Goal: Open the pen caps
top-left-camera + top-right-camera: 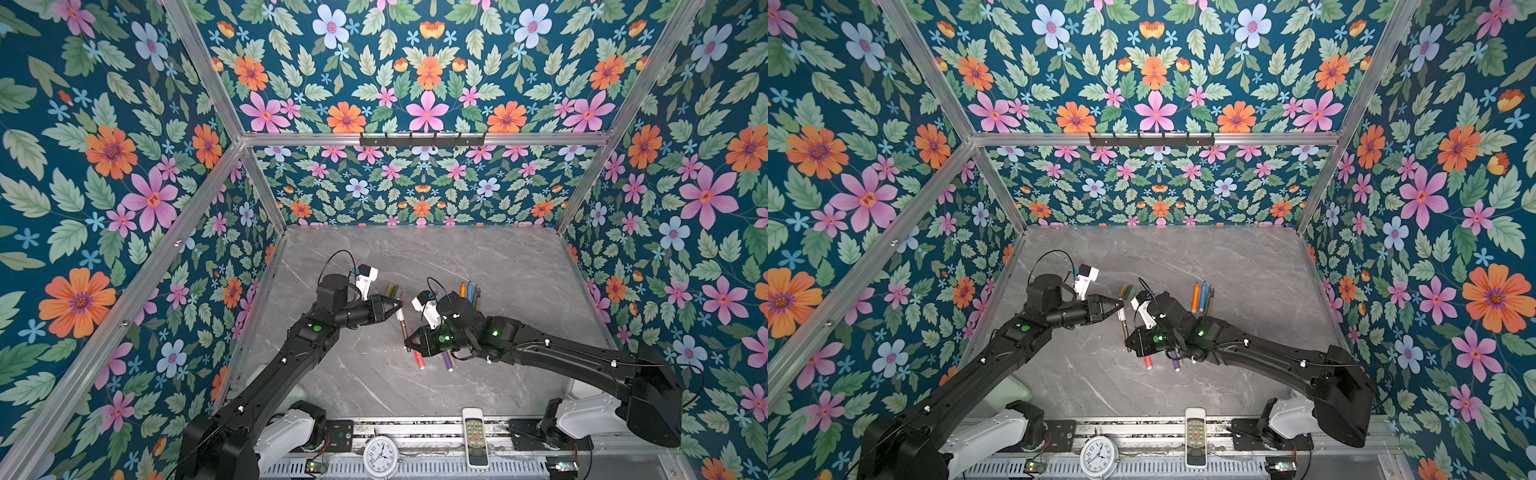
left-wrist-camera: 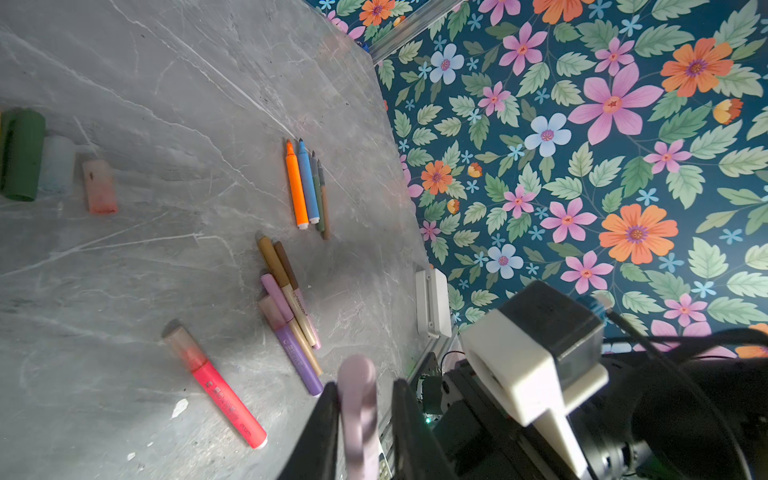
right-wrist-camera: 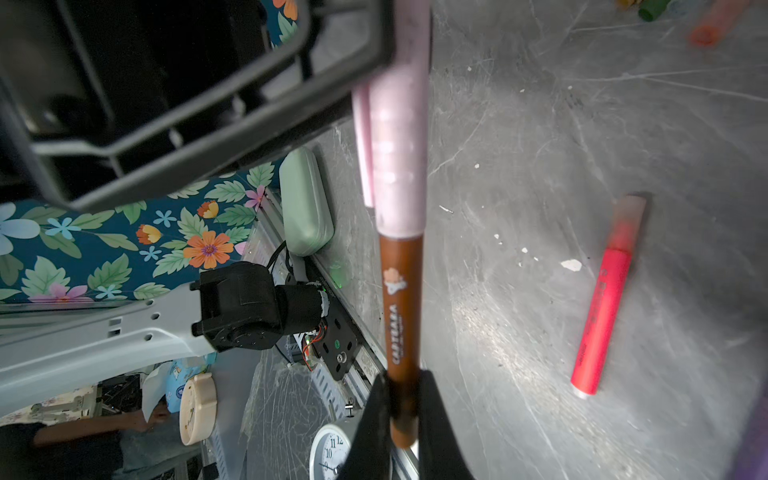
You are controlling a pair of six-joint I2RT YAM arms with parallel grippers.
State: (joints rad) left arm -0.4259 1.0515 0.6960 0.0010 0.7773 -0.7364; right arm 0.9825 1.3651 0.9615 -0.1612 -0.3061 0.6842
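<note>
- Right gripper [image 3: 405, 409] was clamped on the tail of the brown pen [image 3: 401, 316], held over the table [image 1: 478, 257] at centre frame in both top views.
- Left gripper [image 2: 365, 388] narrowly bracketed its pink cap [image 2: 357, 419]; whether it gripped firmly could not be told.

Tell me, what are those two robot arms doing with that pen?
They're trying to pull a pen's cap off. The right arm's fingers pinch the brown pen by its tail end, above the grey table. The left arm's fingers sit on either side of the pink cap, but I can't tell if they squeeze it yet. The cap is still on. Some bare pens and loose caps lie on the table, and a red pen still wears its cap.
</note>
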